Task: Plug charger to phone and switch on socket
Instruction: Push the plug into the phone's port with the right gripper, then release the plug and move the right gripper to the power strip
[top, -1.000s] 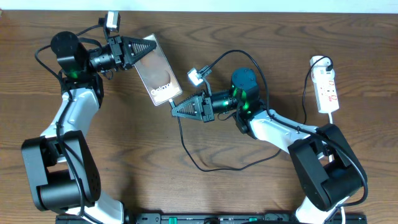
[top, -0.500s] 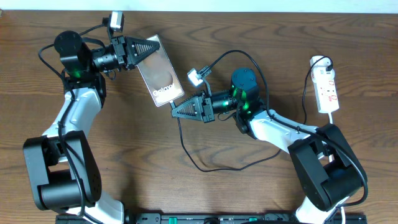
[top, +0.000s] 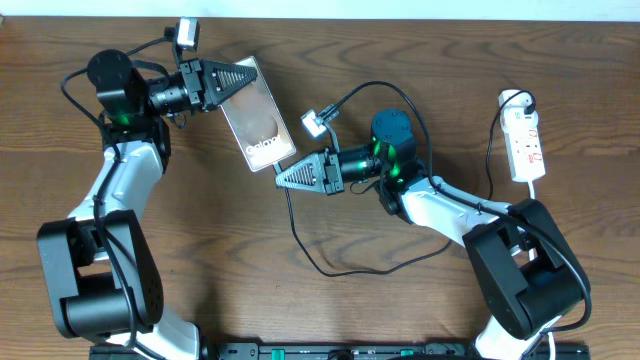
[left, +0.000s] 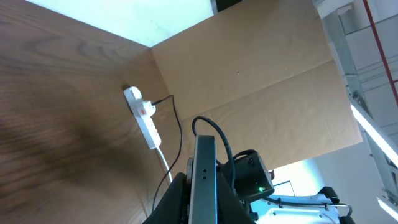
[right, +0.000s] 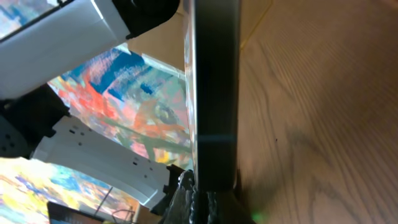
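our left gripper (top: 244, 76) has its jaws clamped on the top end of the phone (top: 262, 125), near the back of the table (top: 200, 250). our right gripper (top: 281, 179) is pinching the plug end of the charger (top: 318, 262) right at the phone's lower edge. we can't tell if it's seated. its cable loops over the wood below. the socket (top: 526, 143) lies well apart, by the right edge.

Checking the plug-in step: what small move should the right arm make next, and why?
Probably nudge the right gripper toward the phone: it is shut on the charger tip at the phone's lower edge, the left gripper braces the other end, and full seating isn't visible.
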